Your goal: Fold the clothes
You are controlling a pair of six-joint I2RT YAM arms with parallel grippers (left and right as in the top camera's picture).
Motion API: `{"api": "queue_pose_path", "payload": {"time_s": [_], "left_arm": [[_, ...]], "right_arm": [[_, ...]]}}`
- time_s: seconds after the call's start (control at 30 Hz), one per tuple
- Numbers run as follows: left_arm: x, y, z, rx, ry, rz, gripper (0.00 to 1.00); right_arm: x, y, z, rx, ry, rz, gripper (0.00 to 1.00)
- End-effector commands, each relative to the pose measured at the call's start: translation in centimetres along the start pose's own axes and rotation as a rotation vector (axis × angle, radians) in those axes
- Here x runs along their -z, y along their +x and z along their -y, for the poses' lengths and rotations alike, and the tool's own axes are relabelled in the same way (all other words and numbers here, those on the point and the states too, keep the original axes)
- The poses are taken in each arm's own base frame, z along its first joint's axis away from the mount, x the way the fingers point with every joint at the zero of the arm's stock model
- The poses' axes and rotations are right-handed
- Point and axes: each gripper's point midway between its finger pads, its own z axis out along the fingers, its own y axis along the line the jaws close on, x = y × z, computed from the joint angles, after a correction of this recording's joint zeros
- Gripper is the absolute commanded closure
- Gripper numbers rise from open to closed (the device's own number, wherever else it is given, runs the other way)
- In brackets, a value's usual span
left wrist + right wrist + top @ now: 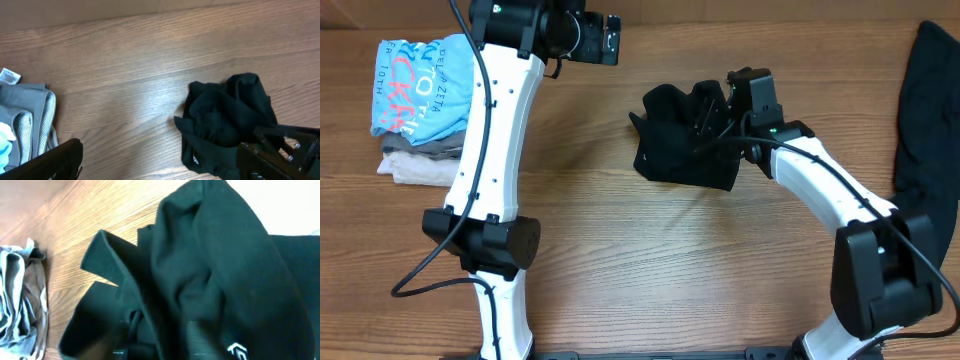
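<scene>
A crumpled black garment [675, 140] lies bunched on the wooden table at the centre. It also shows in the left wrist view [225, 120] and fills the right wrist view [210, 270]. My right gripper [712, 125] is at the garment's right top edge, with its fingers [165, 340] buried in the cloth and closing on a fold. My left gripper [605, 38] is open and empty, held high over the table's far side, left of the garment [160, 160]. A second black garment [932, 100] lies at the far right edge.
A stack of folded clothes [420, 100] sits at the far left: a light-blue lettered shirt on top, with grey and beige ones below [30, 120]. It also shows in the right wrist view [20, 305]. Bare wood lies between the stack and the garment.
</scene>
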Motion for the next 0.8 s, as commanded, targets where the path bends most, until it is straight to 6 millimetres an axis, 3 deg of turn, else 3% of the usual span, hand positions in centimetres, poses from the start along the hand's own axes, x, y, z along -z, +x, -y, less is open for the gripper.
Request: {"api": "queue_pose_path", "payload": {"time_s": [0.0,0.03,0.2,0.3,0.4,0.53,0.57,0.6,0.63,0.67,0.77], "left_arm": [[-0.6,0.2,0.1,-0.033,-0.002,-0.012,0.0],[-0.6,0.2,0.1,-0.033,-0.002,-0.011,0.0],[-0.6,0.2,0.1,-0.048,-0.002,-0.011,0.0],[-0.6,0.2,0.1,-0.064,-0.002,-0.01,0.0],[-0.6,0.2,0.1,-0.074,-0.002,-0.012,0.0],[-0.6,0.2,0.1,-0.077,-0.002,-0.011,0.0],[-0.6,0.2,0.1,-0.077,-0.002,-0.011,0.0],[-0.6,0.2,0.1,-0.077,-0.002,-0.011,0.0],[-0.6,0.2,0.1,-0.077,-0.002,-0.011,0.0],[-0.6,0.2,0.1,-0.078,-0.002,-0.011,0.0],[-0.6,0.2,0.1,-0.081,-0.002,-0.011,0.0]], "right_arm": [[0.8,-2.0,-0.8,0.001,0.003,0.048,0.91],[1.2,-2.4,-0.9,-0.004,0.008,0.047,0.96],[6.0,-5.1,0.5,-0.069,0.148,0.022,0.96],[9.0,-5.7,4.0,-0.16,0.251,-0.034,0.96],[9.8,-5.0,7.9,-0.234,0.331,-0.086,0.96],[8.7,-2.5,11.2,-0.225,0.391,-0.193,0.96],[8.4,-1.9,11.6,-0.23,0.401,-0.21,0.9],[7.9,-1.1,12.3,-0.238,0.418,-0.238,0.55],[7.7,-0.7,12.6,-0.234,0.424,-0.255,0.33],[7.6,-0.5,12.7,-0.229,0.426,-0.261,0.21],[7.9,-1.6,11.8,-0.201,0.398,-0.242,0.18]]}}
